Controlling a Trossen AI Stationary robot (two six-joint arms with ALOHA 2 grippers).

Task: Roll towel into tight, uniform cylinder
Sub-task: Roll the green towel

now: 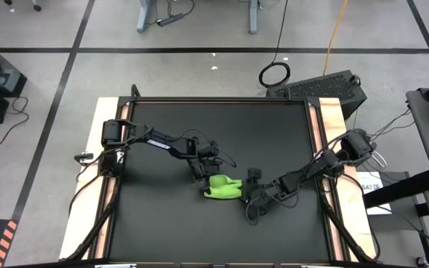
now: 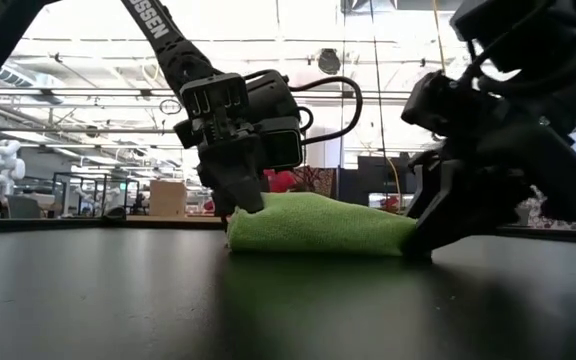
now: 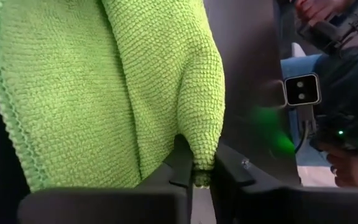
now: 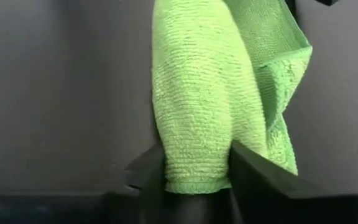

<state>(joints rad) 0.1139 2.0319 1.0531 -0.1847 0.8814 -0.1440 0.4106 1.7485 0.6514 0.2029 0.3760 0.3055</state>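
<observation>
- Towel [image 1: 224, 187]: soft, light, floppy, lying bunched mid-worktop [image 1: 162, 231].
- Left fingers [image 3: 194, 168] pinching one thin edge.
- Right fingers [image 4: 197, 174] squeezing the thick rolled end.
- Best held at both ends, or likely to unroll.

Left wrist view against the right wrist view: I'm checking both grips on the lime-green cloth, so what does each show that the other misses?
Only the left wrist view shows the left gripper pinching a thin fold of the small lime-green soft fabric towel between nearly shut fingers, with a fixed camera at the table's edge beyond.

Only the right wrist view shows the right gripper with its fingers set wider around the towel's thick rolled end, plus a loose flap hanging off the roll.

Both show the towel bunched lengthwise on the black tabletop, gripped at that arm's end.
</observation>
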